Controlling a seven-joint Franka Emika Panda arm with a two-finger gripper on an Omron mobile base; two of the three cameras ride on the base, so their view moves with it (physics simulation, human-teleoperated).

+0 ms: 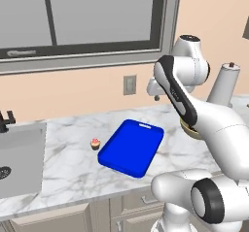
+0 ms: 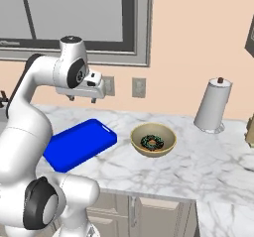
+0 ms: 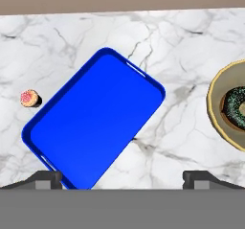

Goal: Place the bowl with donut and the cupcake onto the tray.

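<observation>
Empty tray (image 3: 95,127) on bench (image 2: 198,166): cupcake (image 3: 29,98) beside one long edge, bowl (image 2: 153,140) holding donut (image 2: 152,142) off the opposite edge; end effector (image 2: 82,98) fully open, empty, above tray, surveying.

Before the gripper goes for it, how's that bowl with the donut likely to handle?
The bowl looks rigid with a rounded base, so a sideways push would probably slide it on the smooth marble counter. The donut lies loose inside and may shift if tilted.

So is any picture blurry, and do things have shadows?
All sharp; in the hand view the cupcake casts no clear shadow on the counter; in the right base view the bowl has only a faint one, no glare.
</observation>
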